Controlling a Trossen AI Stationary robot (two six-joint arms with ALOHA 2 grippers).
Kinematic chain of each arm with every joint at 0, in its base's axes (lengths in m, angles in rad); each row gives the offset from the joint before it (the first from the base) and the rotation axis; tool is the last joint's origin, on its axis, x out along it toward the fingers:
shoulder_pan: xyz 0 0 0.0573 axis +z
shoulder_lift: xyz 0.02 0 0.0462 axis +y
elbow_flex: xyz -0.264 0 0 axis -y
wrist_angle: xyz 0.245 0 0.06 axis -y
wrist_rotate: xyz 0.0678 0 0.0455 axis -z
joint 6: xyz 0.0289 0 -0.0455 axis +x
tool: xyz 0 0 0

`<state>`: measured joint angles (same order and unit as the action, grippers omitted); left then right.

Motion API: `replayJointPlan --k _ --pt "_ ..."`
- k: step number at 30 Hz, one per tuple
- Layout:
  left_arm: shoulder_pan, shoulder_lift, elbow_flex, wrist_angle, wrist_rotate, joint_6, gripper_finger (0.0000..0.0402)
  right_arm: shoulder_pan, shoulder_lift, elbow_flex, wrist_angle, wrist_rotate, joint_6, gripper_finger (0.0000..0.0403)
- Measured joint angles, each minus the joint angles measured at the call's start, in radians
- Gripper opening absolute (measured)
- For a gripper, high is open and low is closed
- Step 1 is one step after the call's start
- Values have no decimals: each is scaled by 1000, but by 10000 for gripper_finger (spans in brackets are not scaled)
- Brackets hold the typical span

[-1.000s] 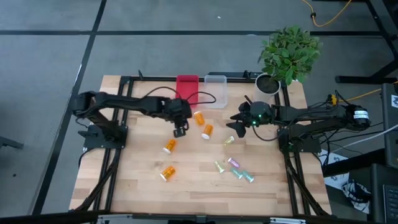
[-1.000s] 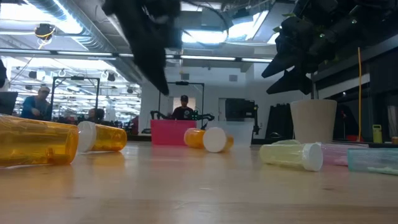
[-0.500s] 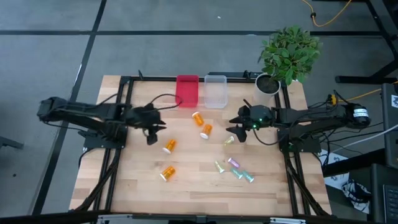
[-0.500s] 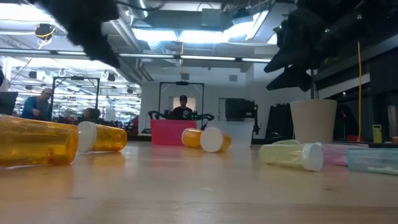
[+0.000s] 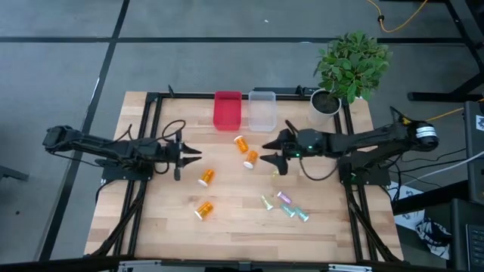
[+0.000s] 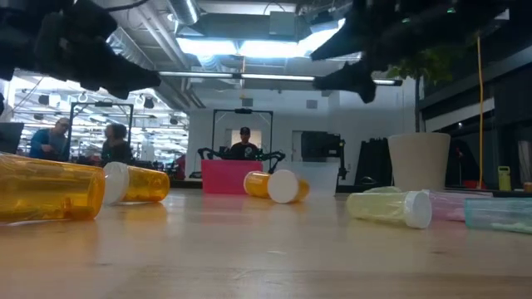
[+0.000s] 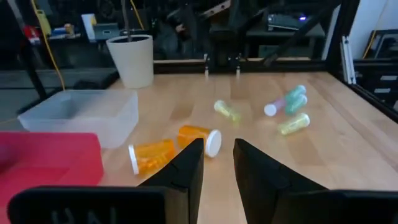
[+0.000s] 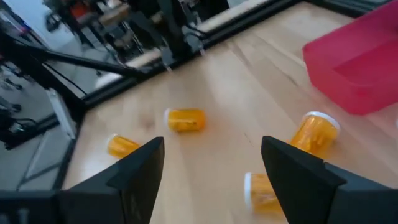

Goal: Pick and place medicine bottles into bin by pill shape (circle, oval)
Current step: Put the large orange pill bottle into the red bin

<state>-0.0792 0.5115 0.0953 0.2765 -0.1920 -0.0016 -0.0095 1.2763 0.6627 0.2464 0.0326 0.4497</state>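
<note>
Overhead, we see the right end effector (image 5: 272,156) wide open, empty, beside two orange bottles (image 5: 247,151). Our left end effector (image 5: 190,153) hangs empty near the bench's left edge, fingers narrowly parted.

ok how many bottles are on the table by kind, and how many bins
translucent orange bottles with white caps: 4
slim pale tinted vials: 5
red plastic bin: 1
clear plastic bin: 1
total: 9 bottles, 2 bins

Pale wood-plank table (image 5: 234,227), translucent orange plastic bottles (image 7: 151,155), glossy red bin (image 5: 228,110)
</note>
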Motion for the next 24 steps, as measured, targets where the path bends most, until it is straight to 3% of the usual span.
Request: replayJointPlan --k 10,14,20,24 --pt "22 -8 -14 -256 59 -173 82 -12 226 247 -322 0 -119 271" --pt "22 -8 -14 -360 53 -179 82 -9 287 292 -347 0 -119 271" --pt "22 -8 -14 -388 52 -180 82 -5 365 303 -334 -8 -119 271" --pt "22 -8 -14 -389 52 -180 82 -5 411 303 -337 -6 -245 271"
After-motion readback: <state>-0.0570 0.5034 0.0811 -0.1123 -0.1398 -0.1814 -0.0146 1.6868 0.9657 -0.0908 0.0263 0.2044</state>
